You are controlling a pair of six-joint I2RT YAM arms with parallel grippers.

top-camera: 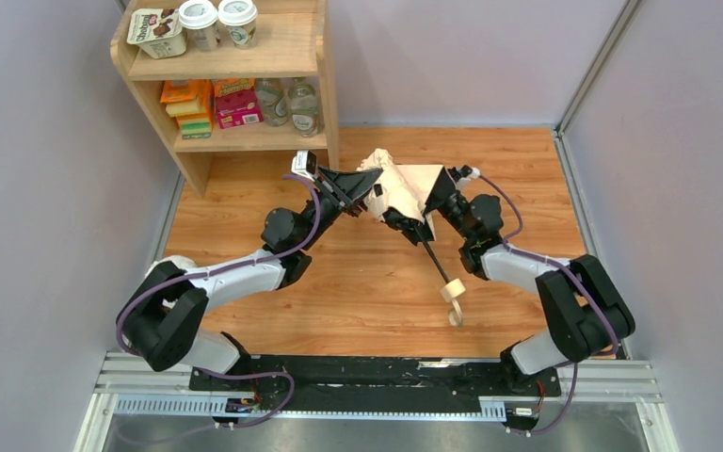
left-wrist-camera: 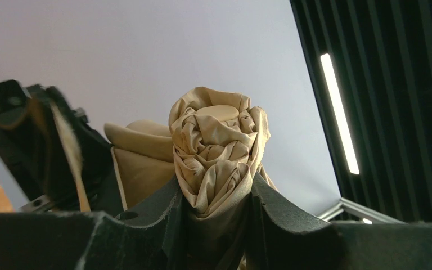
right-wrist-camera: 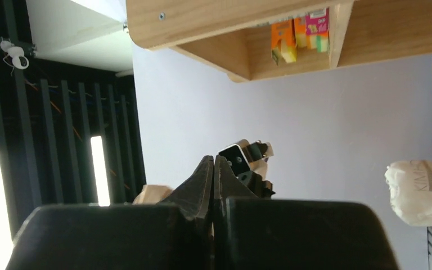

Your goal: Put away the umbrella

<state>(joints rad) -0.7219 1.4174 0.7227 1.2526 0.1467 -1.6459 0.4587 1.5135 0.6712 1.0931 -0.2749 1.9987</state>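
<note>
Left wrist shows the umbrella (left-wrist-camera: 216,152) wedged between the left fingers (left-wrist-camera: 281,214).

A lab test cell: plain partition walls (top-camera: 47,141) box in a wooden table (top-camera: 367,315), a grocery-stocked shelf (top-camera: 245,141) at its far-left corner.

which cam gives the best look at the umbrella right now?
Top external: the whole umbrella shows, canopy, black shaft and wooden handle. Left wrist has only bunched canopy clamped in the left gripper. Right wrist shows just a beige sliver behind the shut right gripper.
</note>
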